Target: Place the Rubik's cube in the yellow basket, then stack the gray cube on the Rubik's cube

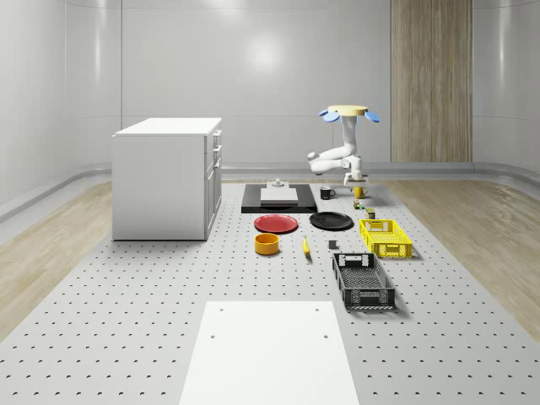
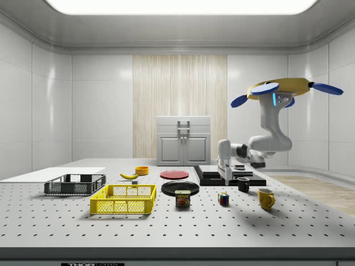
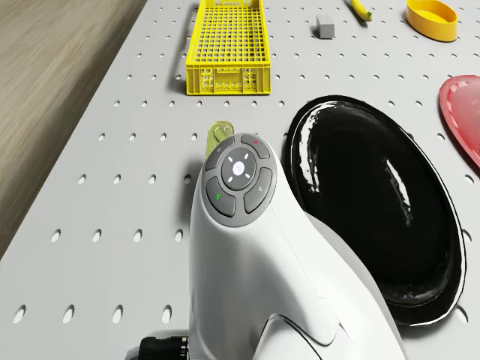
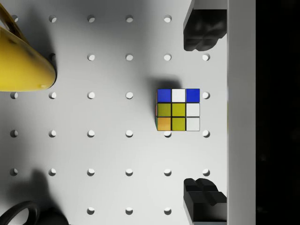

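Perforated grey table (image 4: 112, 150) lies under us; our drone (image 2: 280, 88) hovers above, pincer (image 4: 201, 117) spread wide over the Rubik's cube (image 4: 178, 109), a glossy tiled block squared between our fingertips (image 4: 201, 35)

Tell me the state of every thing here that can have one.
gripper: jaws open, above the Rubik's cube, holding nothing.
Rubik's cube: on the table, not grasped, outside the basket.
yellow basket: empty.
gray cube: on the table, not stacked.
drone: hovering over the table.
cabinet: drawers shut.
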`<state>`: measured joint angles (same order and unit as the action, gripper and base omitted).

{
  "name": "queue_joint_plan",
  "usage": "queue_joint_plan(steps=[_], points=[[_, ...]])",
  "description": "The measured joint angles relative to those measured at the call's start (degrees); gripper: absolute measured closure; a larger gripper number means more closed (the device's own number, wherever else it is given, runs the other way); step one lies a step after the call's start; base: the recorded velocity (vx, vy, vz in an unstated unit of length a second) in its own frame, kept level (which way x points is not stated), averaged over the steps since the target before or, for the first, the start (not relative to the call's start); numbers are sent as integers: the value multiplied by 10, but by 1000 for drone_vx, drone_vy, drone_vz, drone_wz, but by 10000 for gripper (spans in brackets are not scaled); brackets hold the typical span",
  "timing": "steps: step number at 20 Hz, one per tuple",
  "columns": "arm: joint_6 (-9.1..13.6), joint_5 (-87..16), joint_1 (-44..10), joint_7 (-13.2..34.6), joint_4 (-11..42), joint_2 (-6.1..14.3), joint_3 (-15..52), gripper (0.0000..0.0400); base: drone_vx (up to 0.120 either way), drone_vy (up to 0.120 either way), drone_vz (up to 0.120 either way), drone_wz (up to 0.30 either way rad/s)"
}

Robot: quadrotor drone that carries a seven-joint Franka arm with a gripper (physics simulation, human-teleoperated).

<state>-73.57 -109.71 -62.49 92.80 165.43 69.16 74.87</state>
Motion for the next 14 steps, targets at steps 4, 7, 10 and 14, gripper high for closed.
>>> queue_joint_plan(steps=[4, 7, 10, 14], points=[[-10, 5, -3, 3, -1, 10, 3, 0, 0, 40, -120, 0], [-17, 9, -6, 5, -1, 18, 5, 0, 0, -53, -120, 0], [-24, 11, -7, 7, -2, 26, 5, 0, 0, 0, -40, 0], [-44, -4, -7, 6, -5, 40, -14, 0, 0, 0, 0, 0]])
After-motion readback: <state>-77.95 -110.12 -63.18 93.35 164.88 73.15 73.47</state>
